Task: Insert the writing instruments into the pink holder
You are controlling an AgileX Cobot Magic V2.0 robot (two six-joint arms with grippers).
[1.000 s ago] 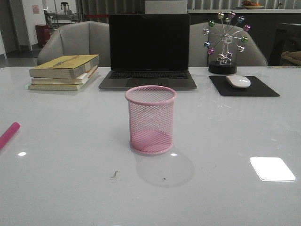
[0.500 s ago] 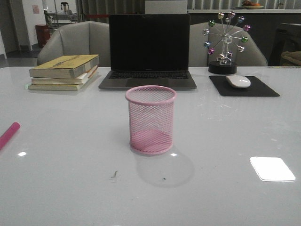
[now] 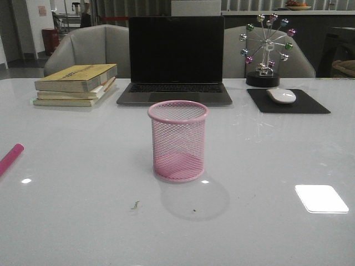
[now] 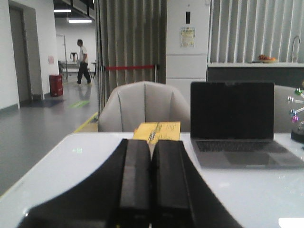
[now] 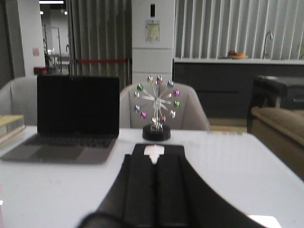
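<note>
Left tool (image 4: 151, 183) pressed closed, empty; right tool (image 5: 155, 190) likewise.

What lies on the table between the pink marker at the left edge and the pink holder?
Nothing: front view shows bare table between pink marker and pink holder.

On the table (image 3: 83, 221) stood one pink mesh holder (image 3: 178, 141) and lay one magenta marker (image 3: 10, 158), cut off at the frame's edge. There was one open laptop (image 3: 175, 61), one stack of three books (image 3: 76, 85), one mouse (image 3: 281, 95) on one black mouse pad (image 3: 310, 105), and one Ferris-wheel ornament (image 3: 266, 50). Two grey chairs (image 3: 89, 47) stood behind. Each wrist view showed one gripper (image 4: 151, 190), two in all.
</note>
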